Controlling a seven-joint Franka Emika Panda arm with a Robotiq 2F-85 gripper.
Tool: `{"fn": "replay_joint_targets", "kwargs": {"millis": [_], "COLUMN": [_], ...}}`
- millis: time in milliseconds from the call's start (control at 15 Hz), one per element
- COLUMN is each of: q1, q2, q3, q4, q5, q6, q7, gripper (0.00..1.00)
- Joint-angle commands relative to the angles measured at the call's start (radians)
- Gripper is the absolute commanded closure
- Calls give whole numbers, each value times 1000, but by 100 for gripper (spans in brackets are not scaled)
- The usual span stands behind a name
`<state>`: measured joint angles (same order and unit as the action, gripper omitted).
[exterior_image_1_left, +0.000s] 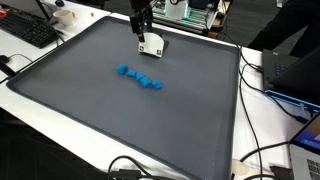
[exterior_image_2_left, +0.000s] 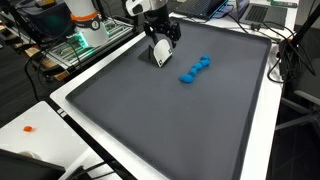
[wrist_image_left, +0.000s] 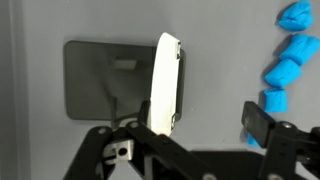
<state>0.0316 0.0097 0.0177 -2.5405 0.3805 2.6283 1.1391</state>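
— Gripper (wrist_image_left: 190, 135): jaws apart; white slab (wrist_image_left: 166, 85) on edge between them, its long axis running away from the wrist.
— Blue bead string (wrist_image_left: 288, 60): off to one side on grey mat (wrist_image_left: 220, 40); untouched.

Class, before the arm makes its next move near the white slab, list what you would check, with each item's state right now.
1. Gripper jaws apart: ok.
2. White slab between the fingers: ok.
3. Both fingers touching slab: not ok, a gap shows on one side.
4. Slab flat on grey mat: not ok, it stands on edge.
5. Blue pieces apart from slab: ok.
6. Slab resting on mat or lifted: resting.
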Motion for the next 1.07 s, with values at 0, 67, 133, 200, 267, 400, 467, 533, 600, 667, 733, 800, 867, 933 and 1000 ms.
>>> {"fn": "replay_joint_targets", "kwargs": {"millis": [0,67,133,200,267,400,467,533,600,667,733,800,867,933,1000], "q1": [-14,-17,-20,-22,-24,-32,-35,-37,-30,-29,-31,-31,-25,-22,-17], "q2": [-58,-67,-79,-93,-106,-131,-145,-159,-176,-187,-194,-199,-199,-199,-195], "q3": [-9,-9,-9,-8,-6,0,3,5,4,6,11,15,19,23,27], "q4": [-11,-10,-4,2,8,23,32,41,48,59,79,97,121,140,160], "q5": [-89,-109,-135,-141,-157,-222,-251,-280,-286,-299,-323,-338,-339,-341,-334], "q6": [-69,-86,-125,-160,-185,-208,-217,-220,-204,-193,-208,-220,-233,-240,-246], "q7": [63,72,77,62,60,86,84,58,-24,-53,-84,-124,-170,-215,-266], "gripper": [0,0,0,0,0,0,0,0,0,0,0,0,0,0,0]}}
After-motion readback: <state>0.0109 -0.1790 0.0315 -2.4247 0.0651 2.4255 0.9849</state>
